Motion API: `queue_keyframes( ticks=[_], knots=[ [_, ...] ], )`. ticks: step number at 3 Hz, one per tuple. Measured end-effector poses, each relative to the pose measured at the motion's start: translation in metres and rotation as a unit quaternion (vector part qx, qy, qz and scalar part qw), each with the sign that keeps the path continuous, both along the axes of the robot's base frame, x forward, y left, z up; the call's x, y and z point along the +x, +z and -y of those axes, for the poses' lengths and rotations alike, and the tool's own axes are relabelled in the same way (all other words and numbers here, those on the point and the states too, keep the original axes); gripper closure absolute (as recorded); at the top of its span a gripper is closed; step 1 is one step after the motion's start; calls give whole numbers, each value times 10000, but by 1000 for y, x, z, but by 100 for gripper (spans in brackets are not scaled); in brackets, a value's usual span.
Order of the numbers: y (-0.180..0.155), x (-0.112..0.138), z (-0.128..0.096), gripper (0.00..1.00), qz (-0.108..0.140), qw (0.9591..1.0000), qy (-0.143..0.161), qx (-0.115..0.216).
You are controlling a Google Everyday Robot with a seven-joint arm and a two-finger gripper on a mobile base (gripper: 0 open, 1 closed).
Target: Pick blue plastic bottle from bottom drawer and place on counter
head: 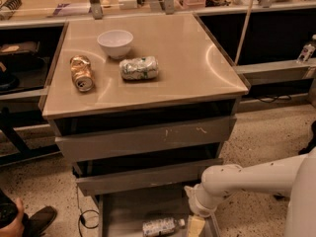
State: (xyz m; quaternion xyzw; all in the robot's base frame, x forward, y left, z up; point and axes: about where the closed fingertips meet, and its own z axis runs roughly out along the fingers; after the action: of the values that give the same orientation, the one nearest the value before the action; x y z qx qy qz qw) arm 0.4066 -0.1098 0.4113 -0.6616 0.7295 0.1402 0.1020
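The blue plastic bottle (162, 226) lies on its side on the floor of the open bottom drawer (128, 209), cap pointing right, at the frame's bottom edge. My gripper (195, 226) hangs at the end of the white arm just right of the bottle's cap, over the drawer's right side; most of it is in view. The counter (187, 58), the glossy beige top of the cabinet, is above, with its right half bare.
On the counter stand a white bowl (115, 43), a dented gold can (81, 73) and a crushed silver-green can (139, 68). Two closed drawers (148, 137) sit above the open one. A person's shoe (37, 220) is at the lower left. A cable (84, 216) hangs by the drawer.
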Motion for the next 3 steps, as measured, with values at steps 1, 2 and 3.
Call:
queue_keyframes(
  ticks=[1, 2, 3],
  knots=[
    [-27, 5, -6, 0, -31, 9998, 10, 185],
    [-107, 31, -20, 0, -143, 9984, 126, 535],
    [-107, 31, -20, 0, -143, 9984, 126, 535]
  ],
)
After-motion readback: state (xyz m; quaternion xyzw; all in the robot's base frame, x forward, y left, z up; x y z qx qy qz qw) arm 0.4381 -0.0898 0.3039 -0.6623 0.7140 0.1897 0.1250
